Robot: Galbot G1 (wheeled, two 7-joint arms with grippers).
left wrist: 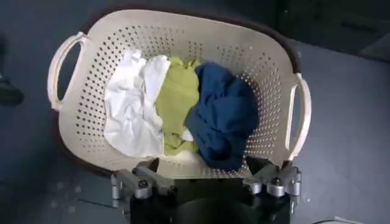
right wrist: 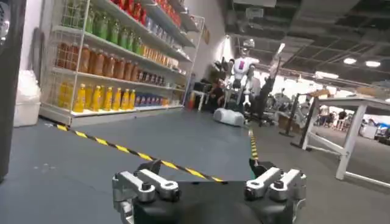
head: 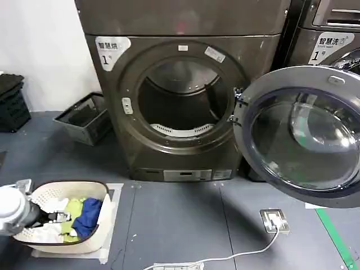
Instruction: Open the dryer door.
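The dark grey dryer (head: pixel 180 25) stands at the back, its drum opening (head: pixel 177 98) uncovered. Its round glass door (head: pixel 304 135) is swung wide open to the right, hinged at the opening's right side. My left gripper (head: pixel 56 216) hangs open at the lower left over a cream laundry basket (head: pixel 98 236). In the left wrist view the left gripper (left wrist: pixel 204 165) sits at the near rim of the basket (left wrist: pixel 183 21), which holds white (left wrist: pixel 131 103), green (left wrist: pixel 177 97) and blue (left wrist: pixel 222 115) clothes. My right gripper (right wrist: pixel 205 165) is open, holding nothing, facing away into the room.
A black crate (head: pixel 84 118) sits left of the dryer, and a second machine (head: pixel 332 39) stands to the right behind the open door. A floor socket with a white cable (head: pixel 274 220) and green tape (head: pixel 337 239) lie front right. Shelves of bottles (right wrist: pixel 103 61) line the room.
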